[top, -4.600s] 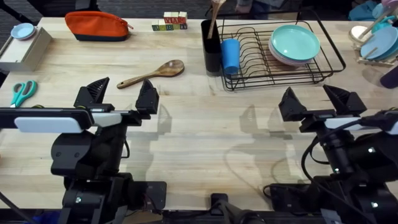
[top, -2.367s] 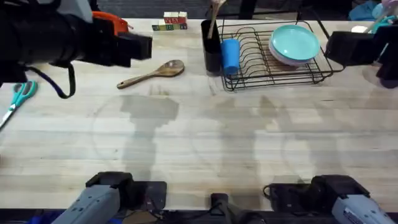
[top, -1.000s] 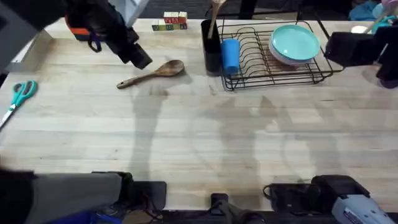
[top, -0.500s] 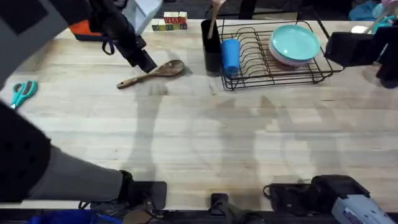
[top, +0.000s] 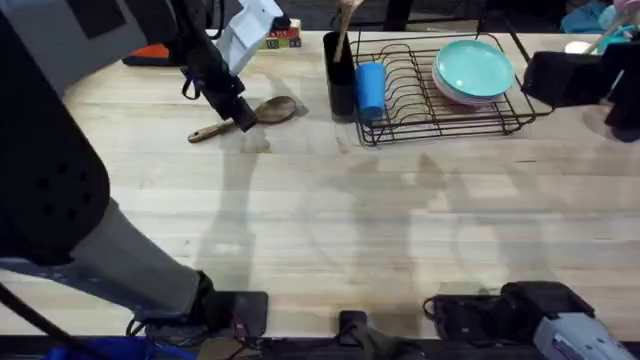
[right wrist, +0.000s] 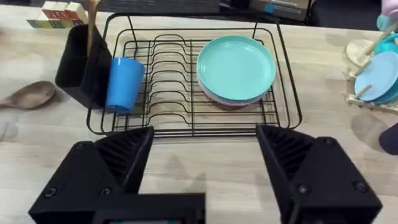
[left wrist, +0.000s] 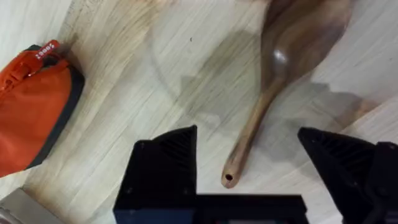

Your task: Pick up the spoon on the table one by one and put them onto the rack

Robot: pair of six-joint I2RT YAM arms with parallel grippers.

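The smooth wooden spoon [top: 243, 117] lies bowl toward two o'clock, handle toward eight; the left gripper [left wrist: 255, 177] gapes over its handle.

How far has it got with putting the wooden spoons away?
One wooden spoon already stands in the black utensil cup of the black wire dish rack. The brown wooden spoon lies on the light-wood table, with the left gripper open, its fingers either side of the handle. Gripping, lifting and racking remain.
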